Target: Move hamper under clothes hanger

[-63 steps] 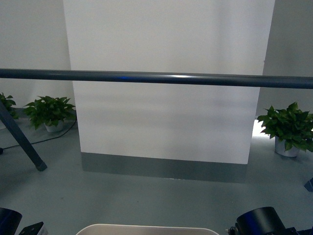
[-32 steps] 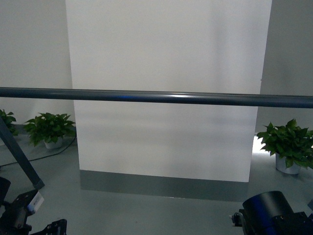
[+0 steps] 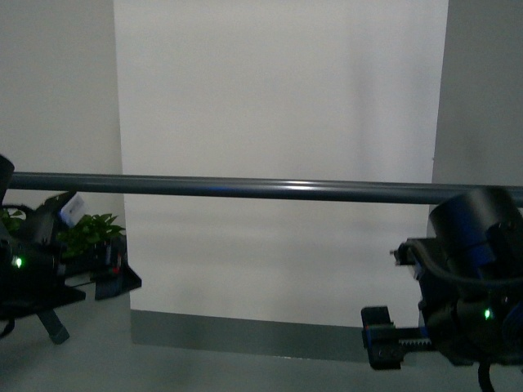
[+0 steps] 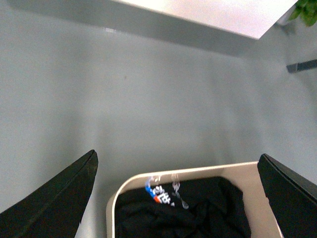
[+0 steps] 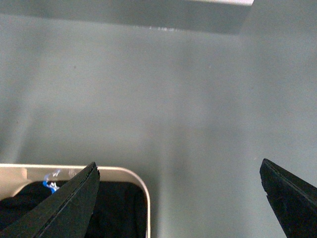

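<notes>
Clothes hanger [image 3: 245, 189]: dark grey round bar running left to right across the front view, with a slanted leg at far left.
Hamper [image 4: 130, 182]: beige bin on the grey floor [image 4: 148, 114], below both raised arms, holding dark clothes [image 4: 188, 213].
Left gripper [image 4: 176, 193]: jaws wide apart, holding nothing.
Right gripper [image 5: 178, 198]: jaws wide apart, holding nothing.
Potted plant [image 3: 94, 231]: far left.

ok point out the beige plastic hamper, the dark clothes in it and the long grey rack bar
beige plastic hamper [image 4: 112, 204]: left wrist view, rounded corner rim
dark clothes [image 4: 208, 210]: left wrist view, middle of pile
long grey rack bar [image 3: 245, 188]: front view, mid-length
</notes>
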Controlling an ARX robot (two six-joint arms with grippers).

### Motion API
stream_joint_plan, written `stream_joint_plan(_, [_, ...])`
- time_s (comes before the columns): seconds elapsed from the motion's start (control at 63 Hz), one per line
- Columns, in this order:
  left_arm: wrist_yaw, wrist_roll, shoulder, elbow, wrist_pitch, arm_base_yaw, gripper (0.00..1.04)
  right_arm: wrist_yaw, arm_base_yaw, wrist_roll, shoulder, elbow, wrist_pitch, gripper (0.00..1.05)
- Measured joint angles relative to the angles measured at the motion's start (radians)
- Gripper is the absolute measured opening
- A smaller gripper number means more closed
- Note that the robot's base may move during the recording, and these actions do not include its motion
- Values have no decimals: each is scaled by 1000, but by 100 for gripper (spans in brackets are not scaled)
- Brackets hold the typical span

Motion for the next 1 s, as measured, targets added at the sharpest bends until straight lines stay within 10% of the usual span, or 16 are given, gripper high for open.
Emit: stream_joint_plan(1.0, [33,112,-433,46,-120,-2,98,307,60,-269,-683,-16,158,97])
